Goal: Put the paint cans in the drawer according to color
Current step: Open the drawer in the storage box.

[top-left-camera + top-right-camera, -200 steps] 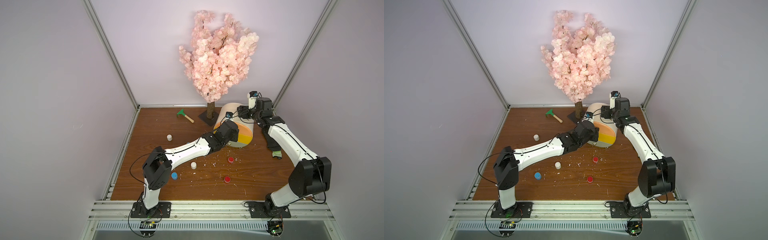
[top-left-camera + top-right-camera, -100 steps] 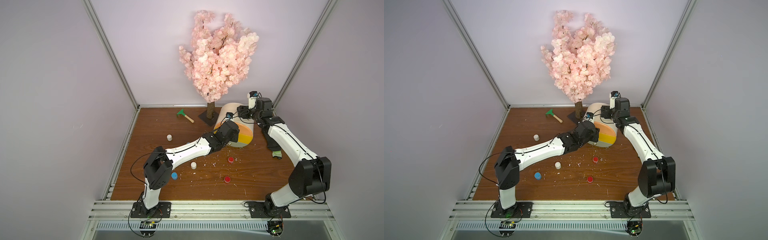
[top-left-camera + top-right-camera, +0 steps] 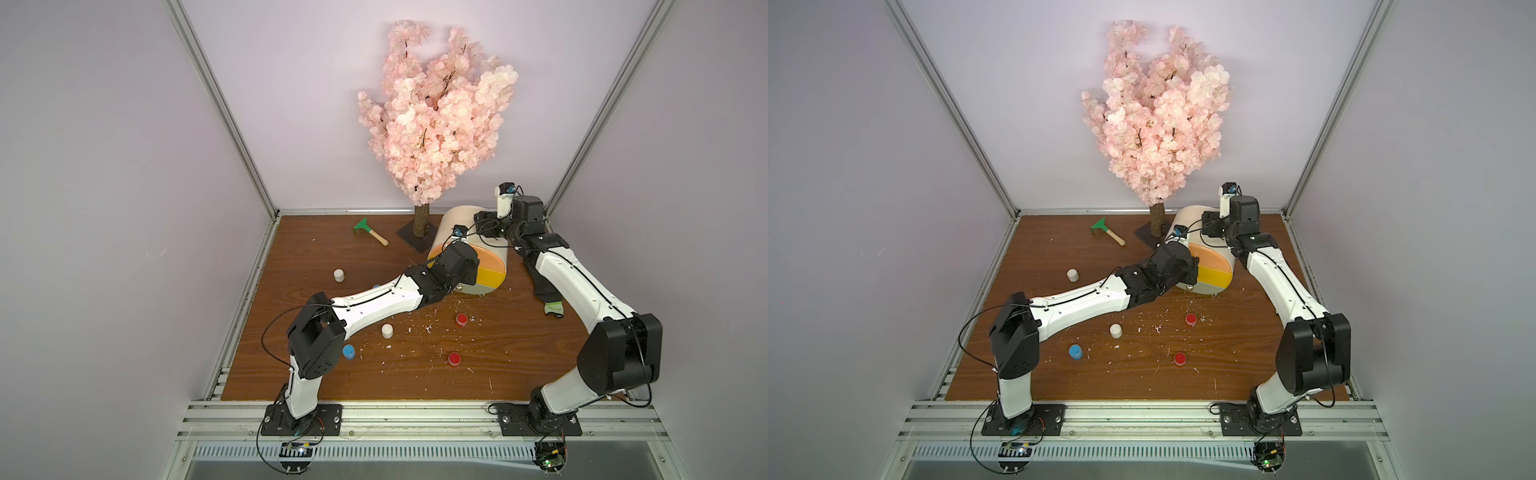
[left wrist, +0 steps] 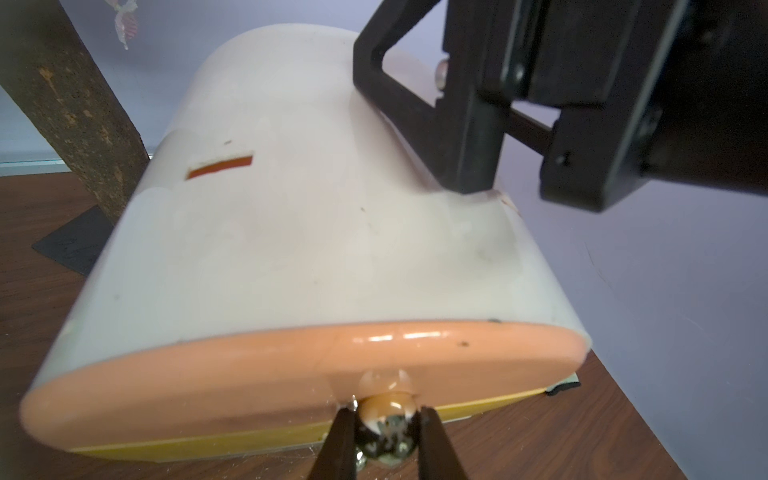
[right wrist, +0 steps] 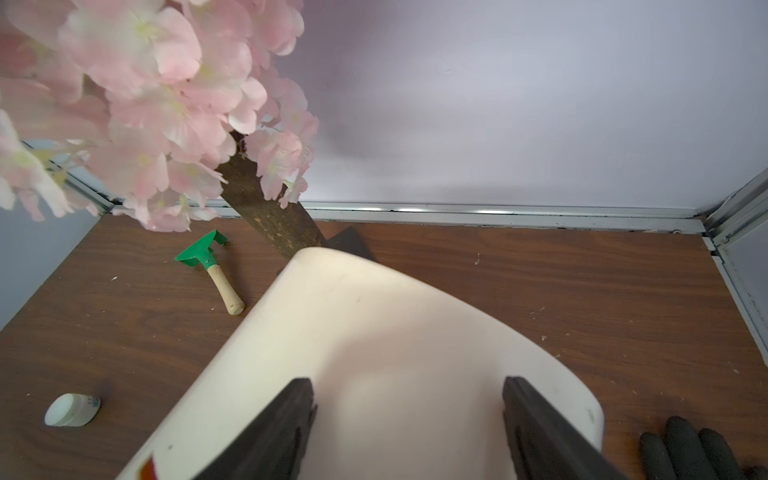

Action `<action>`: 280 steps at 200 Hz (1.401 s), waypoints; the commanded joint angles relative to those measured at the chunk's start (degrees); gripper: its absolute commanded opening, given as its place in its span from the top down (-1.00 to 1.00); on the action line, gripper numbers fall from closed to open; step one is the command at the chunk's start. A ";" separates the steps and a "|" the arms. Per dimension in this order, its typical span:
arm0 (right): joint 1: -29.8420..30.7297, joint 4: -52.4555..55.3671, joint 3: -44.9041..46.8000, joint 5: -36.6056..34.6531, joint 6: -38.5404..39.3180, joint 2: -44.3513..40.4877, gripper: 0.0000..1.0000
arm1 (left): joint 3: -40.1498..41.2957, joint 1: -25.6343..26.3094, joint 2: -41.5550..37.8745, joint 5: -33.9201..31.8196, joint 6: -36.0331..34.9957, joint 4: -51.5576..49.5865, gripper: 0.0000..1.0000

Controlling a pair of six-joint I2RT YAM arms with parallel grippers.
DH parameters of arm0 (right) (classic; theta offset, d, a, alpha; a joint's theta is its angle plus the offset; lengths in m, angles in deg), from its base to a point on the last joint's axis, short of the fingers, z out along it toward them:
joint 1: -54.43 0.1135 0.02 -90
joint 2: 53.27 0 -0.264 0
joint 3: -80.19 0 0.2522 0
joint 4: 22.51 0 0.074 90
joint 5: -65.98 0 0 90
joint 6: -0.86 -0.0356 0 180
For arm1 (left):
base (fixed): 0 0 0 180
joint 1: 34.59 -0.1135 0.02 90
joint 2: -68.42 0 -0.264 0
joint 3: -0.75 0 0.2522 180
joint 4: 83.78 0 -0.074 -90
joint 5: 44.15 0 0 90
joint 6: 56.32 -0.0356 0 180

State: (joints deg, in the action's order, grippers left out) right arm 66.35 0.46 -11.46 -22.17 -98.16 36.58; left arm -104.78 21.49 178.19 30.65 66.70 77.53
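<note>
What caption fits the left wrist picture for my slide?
Left end effector grips the knob of the peach drawer; right end effector rests open on the cream cabinet.

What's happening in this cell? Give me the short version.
The left gripper is shut on the small metal knob of the peach-orange top drawer front of the cream drum-shaped cabinet; that drawer looks closed. The right gripper, jaws open, presses on the cabinet's top. Small plastic cylinders lie loose on the brown wooden table: two red cans, two white cans and two blue cans.
</note>
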 commanded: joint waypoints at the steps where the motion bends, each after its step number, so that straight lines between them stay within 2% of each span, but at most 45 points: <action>1: 0.50 5.53 2.77 1.31 -1.17 1.38 -0.56 | 1.80 -0.17 -1.89 -0.01 1.16 -0.01 0.66; 50: 0.47 4.84 3.53 1.52 -1.67 1.61 -0.56 | 6.42 -0.10 -6.70 2.66 3.50 1.21 0.67; 103: 0.59 4.85 3.08 1.58 -1.84 2.21 -0.56 | 15.97 -0.02 -12.71 6.57 6.33 1.38 0.66; 138: 0.59 5.02 2.92 1.50 -1.88 2.53 -0.56 | 18.23 -0.01 -14.88 7.66 6.80 1.40 0.61; 187: 0.56 6.83 1.20 1.37 -1.61 2.05 -0.56 | 18.47 -0.03 -16.92 7.54 4.86 2.00 0.19; 229: 0.95 11.40 -2.51 2.44 -2.51 -1.94 -0.56 | 18.72 -0.56 -22.12 6.87 2.77 0.16 -0.13; 253: 1.85 16.07 -4.63 4.44 -3.62 -4.32 -0.55 | 18.76 -2.84 -25.32 7.36 1.28 -2.51 -0.36; 280: 5.08 20.36 -5.50 4.41 -3.99 -7.74 -0.55 | 20.55 -8.62 -28.72 8.19 -0.57 -5.48 -0.52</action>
State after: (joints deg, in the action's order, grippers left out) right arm 68.04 12.74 -14.61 -20.36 -100.85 32.95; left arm -85.83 18.03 152.21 38.50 68.93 76.35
